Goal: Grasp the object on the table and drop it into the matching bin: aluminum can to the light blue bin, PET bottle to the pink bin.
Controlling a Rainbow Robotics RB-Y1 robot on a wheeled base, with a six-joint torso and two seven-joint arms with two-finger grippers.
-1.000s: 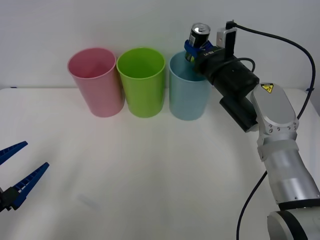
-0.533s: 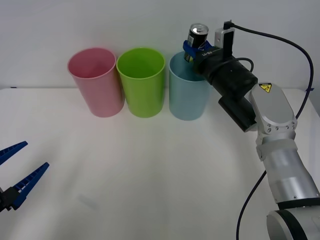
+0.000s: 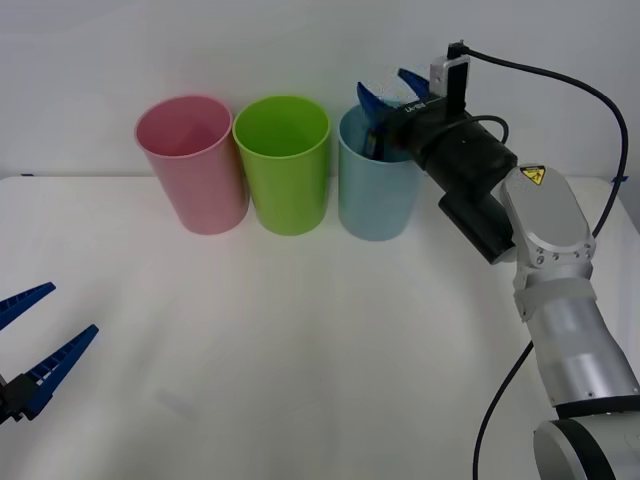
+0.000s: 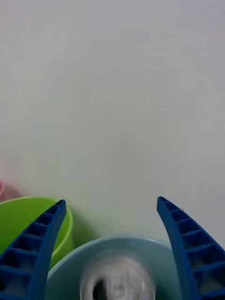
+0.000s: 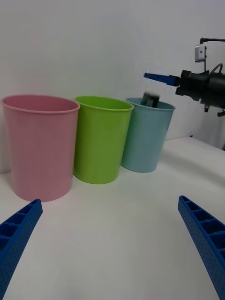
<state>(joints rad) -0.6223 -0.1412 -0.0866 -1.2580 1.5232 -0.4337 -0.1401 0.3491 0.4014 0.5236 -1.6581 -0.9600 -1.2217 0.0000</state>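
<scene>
Stretching wide and white under everything, the table (image 3: 300,340), with three bins lined up along its far edge. Standing leftmost, the pink bin (image 3: 192,163); just beside it, nearly touching, the lime green bin (image 3: 284,163); then the light blue bin (image 3: 375,185) on the right end of the row, close against the green one.

Reaching in from the table's right side, the right arm, with the right gripper (image 3: 385,92) hanging over the mouth of the light blue bin, blue ribbed fingers (image 4: 187,243) spread well apart and clamping nothing. Seen from the right wrist, flanking the pale blue rim on both sides.

Held well above the table's near left corner, the left gripper (image 3: 28,345), fingers (image 5: 206,239) also splayed wide and holding nothing, well apart from the bins.

Dropping between the right gripper's spread fingers, the aluminum can (image 4: 117,281), blurred, its silver top showing inside the rim of the light blue bin; from the left wrist, poking just above that rim as a dark blurred shape (image 5: 151,99).
</scene>
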